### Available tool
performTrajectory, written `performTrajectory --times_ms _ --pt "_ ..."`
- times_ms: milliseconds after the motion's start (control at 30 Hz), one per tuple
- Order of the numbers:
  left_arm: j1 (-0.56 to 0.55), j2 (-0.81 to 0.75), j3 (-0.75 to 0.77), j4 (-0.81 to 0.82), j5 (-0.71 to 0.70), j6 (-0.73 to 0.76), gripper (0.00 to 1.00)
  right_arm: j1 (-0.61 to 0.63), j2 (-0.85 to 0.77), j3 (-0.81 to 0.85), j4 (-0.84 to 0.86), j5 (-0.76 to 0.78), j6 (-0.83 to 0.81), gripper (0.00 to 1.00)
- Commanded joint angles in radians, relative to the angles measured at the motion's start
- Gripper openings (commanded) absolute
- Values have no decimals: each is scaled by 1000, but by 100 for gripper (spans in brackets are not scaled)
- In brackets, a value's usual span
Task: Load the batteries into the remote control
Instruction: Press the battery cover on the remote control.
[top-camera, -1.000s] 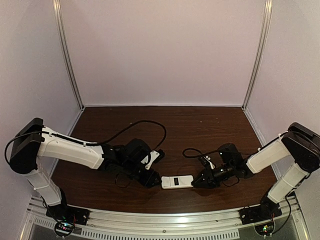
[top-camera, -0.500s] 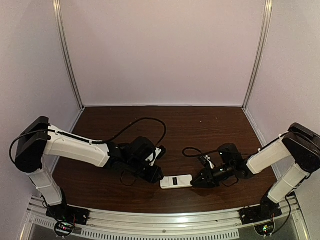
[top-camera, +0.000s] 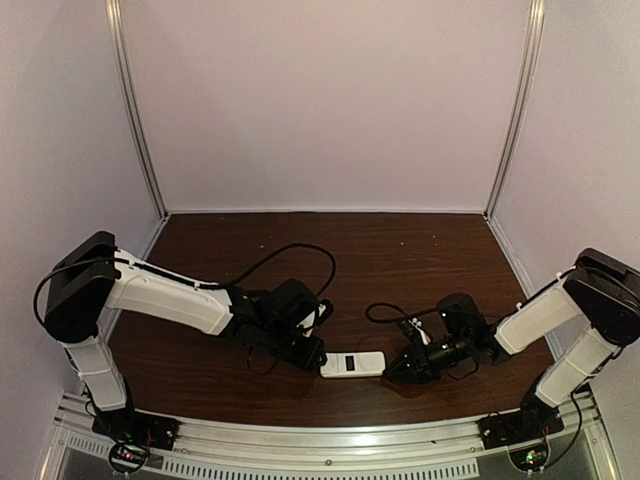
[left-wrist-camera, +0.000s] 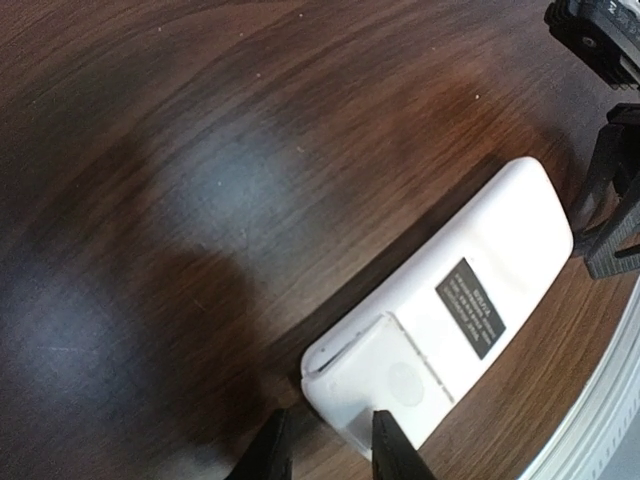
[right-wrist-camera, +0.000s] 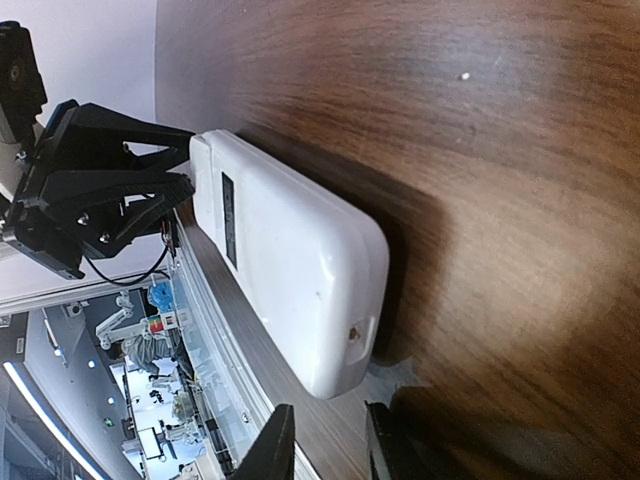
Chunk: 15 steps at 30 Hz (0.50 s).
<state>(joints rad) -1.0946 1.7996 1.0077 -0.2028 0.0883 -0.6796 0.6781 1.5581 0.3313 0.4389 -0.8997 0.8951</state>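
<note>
The remote control (top-camera: 353, 363) lies back up on the dark wood table near its front edge, plain white with a black label. It also shows in the left wrist view (left-wrist-camera: 450, 310) and the right wrist view (right-wrist-camera: 280, 250). Its battery cover (left-wrist-camera: 400, 375) sits at the left end, with a thin gap along one edge. My left gripper (top-camera: 318, 357) (left-wrist-camera: 330, 455) is at that left end, jaws slightly apart, holding nothing. My right gripper (top-camera: 393, 368) (right-wrist-camera: 328, 445) is at the right end, jaws slightly apart, just off the remote. The batteries are not in view.
The metal rail (top-camera: 330, 440) runs along the table's near edge, close in front of the remote (left-wrist-camera: 600, 430). Black cables (top-camera: 290, 248) loop over the table behind the left arm. Pale walls close the sides and back.
My left arm has swung its wrist a little back and to the right at the remote's left end. The remote has shifted slightly. My right gripper has barely moved.
</note>
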Motion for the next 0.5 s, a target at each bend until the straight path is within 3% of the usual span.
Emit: performTrajectory --times_ms 0,200,467 --pt "-1 28 45 -16 -15 1 30 10 -18 -13 30 10 7 26" --pt "-2 52 54 -24 1 7 29 10 -25 -3 -10 14 -18 27" --pt "-7 65 48 -38 14 1 27 -38 -97 57 -176 67 -113 35"
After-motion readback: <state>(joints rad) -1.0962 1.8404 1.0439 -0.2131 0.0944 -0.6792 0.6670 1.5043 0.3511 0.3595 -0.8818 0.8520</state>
